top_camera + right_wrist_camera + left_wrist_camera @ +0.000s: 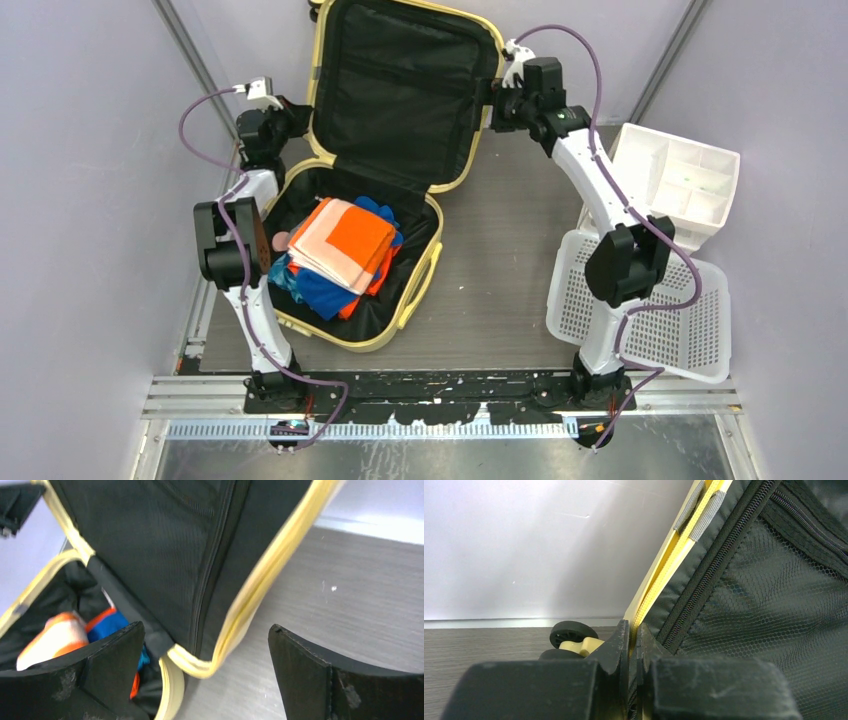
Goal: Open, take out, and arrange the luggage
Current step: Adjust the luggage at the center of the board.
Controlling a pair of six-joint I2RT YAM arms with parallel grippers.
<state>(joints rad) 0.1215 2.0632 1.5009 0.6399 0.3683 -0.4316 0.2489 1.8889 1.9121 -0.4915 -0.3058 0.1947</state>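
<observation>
Left gripper [633, 630]: pressed together on the yellow rim of the lid, at its left edge; I see the rim run straight in between the two pads.
Right gripper [204, 627]: spread wide, holding nothing; the lid's lower right corner sits in front of the gap. I cannot tell whether either finger touches it.
Luggage [420, 292]: pale yellow hard shell, open on the left half of the table. The base lies flat between the arms, nearer the left one.
Lid [400, 90]: raised, with the black lining and mesh pocket facing me, flanked by both arms.
Caster wheel [570, 631]: black, on a yellow mount, held up off the table near the left fingers.
Folded clothes [345, 250]: an orange, peach and blue stack inside the base.
White perforated basket [690, 340]: right side of the table, behind the right arm.
White drawer bin [650, 170]: just beyond the basket, touching or overlapping it.
Table [500, 260]: dark grey wood grain.
</observation>
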